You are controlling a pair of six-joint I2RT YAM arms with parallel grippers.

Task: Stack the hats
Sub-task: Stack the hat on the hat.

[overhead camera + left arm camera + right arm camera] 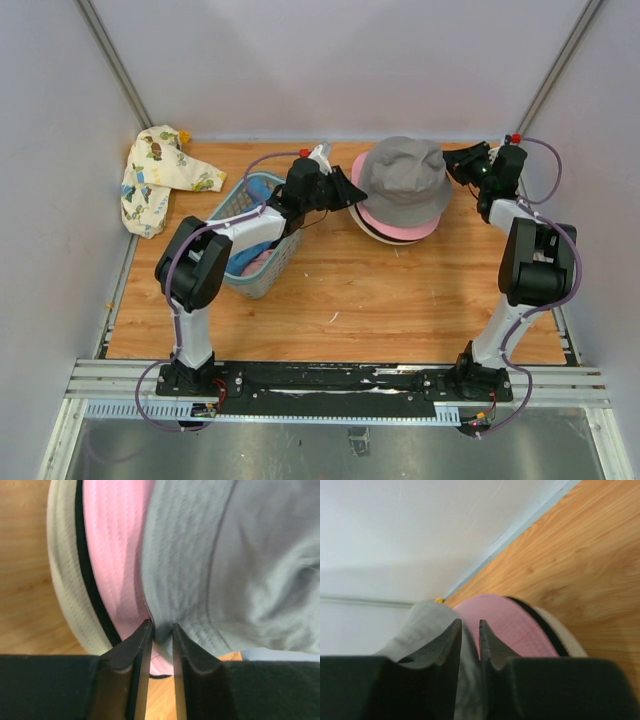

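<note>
Table point(350, 310): light wood
Walls point(320, 60): plain, pale
Grey hat point(405, 180): 12 o'clock
My left pincer point(161, 625): slightly spread
My right pincer point(469, 622): slightly spread

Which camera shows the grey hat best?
The top external view: the grey hat appears whole, crown and brim, atop the pink hat. The left wrist view shows only close-up fabric; the right wrist view, just a brim edge.
</note>
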